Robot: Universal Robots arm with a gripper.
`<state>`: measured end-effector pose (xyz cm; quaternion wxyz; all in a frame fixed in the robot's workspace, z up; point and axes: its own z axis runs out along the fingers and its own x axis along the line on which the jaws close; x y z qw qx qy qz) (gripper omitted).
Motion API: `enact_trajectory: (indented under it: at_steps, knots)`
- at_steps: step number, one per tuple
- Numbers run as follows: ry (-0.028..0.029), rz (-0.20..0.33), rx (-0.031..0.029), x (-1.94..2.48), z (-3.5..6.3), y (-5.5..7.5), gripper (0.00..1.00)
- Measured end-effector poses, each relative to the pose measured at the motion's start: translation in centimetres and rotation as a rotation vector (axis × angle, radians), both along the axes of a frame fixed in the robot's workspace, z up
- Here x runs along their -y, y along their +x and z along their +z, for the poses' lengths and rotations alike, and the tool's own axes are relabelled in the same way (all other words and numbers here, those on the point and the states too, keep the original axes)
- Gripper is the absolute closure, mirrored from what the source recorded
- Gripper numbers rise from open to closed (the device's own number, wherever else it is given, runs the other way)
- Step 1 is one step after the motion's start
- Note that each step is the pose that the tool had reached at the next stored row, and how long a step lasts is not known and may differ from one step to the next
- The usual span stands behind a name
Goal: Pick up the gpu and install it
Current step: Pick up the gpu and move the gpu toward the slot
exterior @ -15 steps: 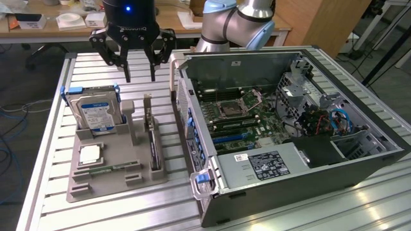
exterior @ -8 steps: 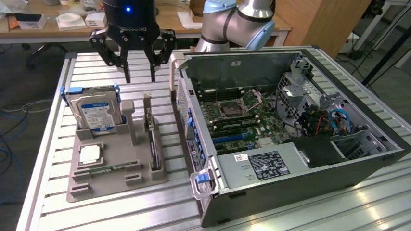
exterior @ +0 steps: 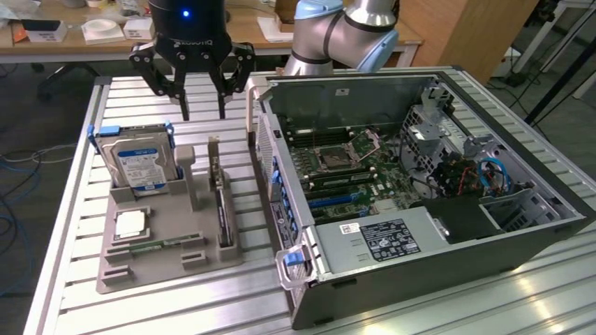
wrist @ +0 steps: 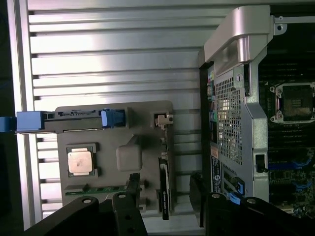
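I've got the open computer case (exterior: pixel 437 269) at 3 o'clock in the exterior view, and I can't read its power-supply label (exterior: pixel 384 239). At 9 o'clock, the grey tray (exterior: pixel 172 269) carries the blue-labelled hard drive (exterior: pixel 142 166), its print illegible. The gripper (exterior: pixel 203 112), marked ROBOTIQ, hangs with jaws spread, holding nothing, at 12 o'clock from the gpu (exterior: pixel 222 216). The gpu stands on edge in its tray slot, its face hidden from me.

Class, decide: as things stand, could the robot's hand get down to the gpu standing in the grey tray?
Probably yes: the open hand hangs above the gpu, which stands on edge with its top edge bare; the computer case sits close alongside.
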<state>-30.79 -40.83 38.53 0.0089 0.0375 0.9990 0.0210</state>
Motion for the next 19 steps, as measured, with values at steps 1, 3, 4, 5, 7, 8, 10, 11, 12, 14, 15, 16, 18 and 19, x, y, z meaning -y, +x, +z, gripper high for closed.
enact_trajectory:
  at_steps: [1,3,4,5,7,8,10,11,12,14,15,16,18,19]
  knots:
    - [-0.0001,0.000,-0.0001,0.03,0.01,0.00,0.47]
    - [-0.0007,0.000,-0.0001,0.11,0.00,0.00,0.47]
    - [-0.0016,0.000,-0.0002,0.17,0.01,0.06,0.47]
    - [-0.0025,0.000,-0.0001,0.20,0.01,0.10,0.47]
    - [-0.0036,0.000,-0.0001,0.25,0.01,0.19,0.47]
    - [-0.0041,0.000,-0.0001,0.28,0.00,0.25,0.47]
    - [-0.0053,0.000,-0.0002,0.35,0.00,0.35,0.47]
    - [-0.0057,0.000,-0.0003,0.38,0.00,0.39,0.47]
    - [-0.0061,0.000,-0.0002,0.41,0.00,0.43,0.47]
    - [-0.0069,0.000,-0.0002,0.46,0.00,0.49,0.47]
    - [-0.0072,0.000,-0.0001,0.50,-0.01,0.51,0.47]
    - [-0.0077,0.000,-0.0002,0.54,-0.01,0.53,0.47]
    - [-0.0092,0.000,-0.0002,0.63,-0.01,0.54,0.47]
    - [-0.0098,0.000,-0.0002,0.66,-0.01,0.55,0.47]
